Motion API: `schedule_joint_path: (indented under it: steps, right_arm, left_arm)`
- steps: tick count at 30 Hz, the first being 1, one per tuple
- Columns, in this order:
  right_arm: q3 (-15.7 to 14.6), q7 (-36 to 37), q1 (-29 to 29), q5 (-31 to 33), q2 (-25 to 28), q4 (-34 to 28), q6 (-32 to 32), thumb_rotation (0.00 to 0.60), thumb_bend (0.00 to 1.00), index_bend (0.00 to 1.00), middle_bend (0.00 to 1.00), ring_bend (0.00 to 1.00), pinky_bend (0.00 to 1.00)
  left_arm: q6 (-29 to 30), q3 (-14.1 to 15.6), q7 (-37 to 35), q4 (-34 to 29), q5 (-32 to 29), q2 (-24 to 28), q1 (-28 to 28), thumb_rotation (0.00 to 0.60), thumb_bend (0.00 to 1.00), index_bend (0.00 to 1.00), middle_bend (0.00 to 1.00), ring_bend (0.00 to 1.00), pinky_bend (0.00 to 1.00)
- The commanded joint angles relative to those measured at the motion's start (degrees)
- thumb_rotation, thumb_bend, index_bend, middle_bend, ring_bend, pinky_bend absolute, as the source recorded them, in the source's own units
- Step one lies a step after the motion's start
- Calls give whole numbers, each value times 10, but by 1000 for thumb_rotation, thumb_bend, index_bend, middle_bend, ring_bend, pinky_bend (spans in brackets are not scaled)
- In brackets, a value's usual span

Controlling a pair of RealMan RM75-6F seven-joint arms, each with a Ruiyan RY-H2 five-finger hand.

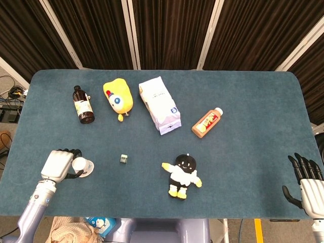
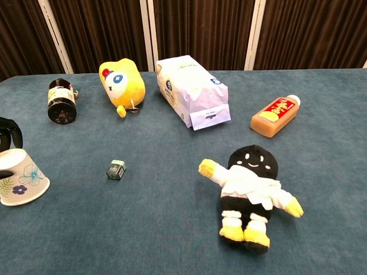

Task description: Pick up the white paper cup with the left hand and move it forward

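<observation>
The white paper cup with a blue flower print [image 1: 83, 165] stands upside down near the eight o'clock corner of the blue-carpeted desk [image 1: 243, 116], next to the left robot hand [image 1: 58, 164]. That robot hand has its dark fingers [image 2: 10, 129] curled around the cup's base end (a full grasp cannot be confirmed). At three o'clock of the cup, a little apart, sits a small green box [image 1: 123, 159]. Farther along lies a black-and-white plush doll with yellow feet [image 1: 183, 174]. The right robot hand [image 1: 305, 181] rests released, fingers spread, at the desk's four o'clock edge.
</observation>
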Motion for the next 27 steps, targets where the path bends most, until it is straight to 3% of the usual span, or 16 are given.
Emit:
schedule_joint_path:
  steps: [1,11,21,27]
  right_arm:
    - [0,0,0,0,0,0,0,600,385,0,0,0,44]
    - [0,0,0,-1,0,-1,0,600,385,0,0,0,43]
    - [-1,6,0,-1,2,-1,-1,600,385,0,0,0,43]
    - [-1,10,1,-2,3,0,-3,600,385,0,0,0,43]
  left_arm:
    - [2,1,-2,-2,4,1,-1,600,258,401,523,452,516]
    - [20,-21,3,-35,39,-11,-24,600,258,397,521,453,516]
    - [10,-61,42,-23,10,-97,-71,600,258,395,521,452,516]
    - [-1,-69,78,4,-10,-142,-98,600,258,395,521,452,514]
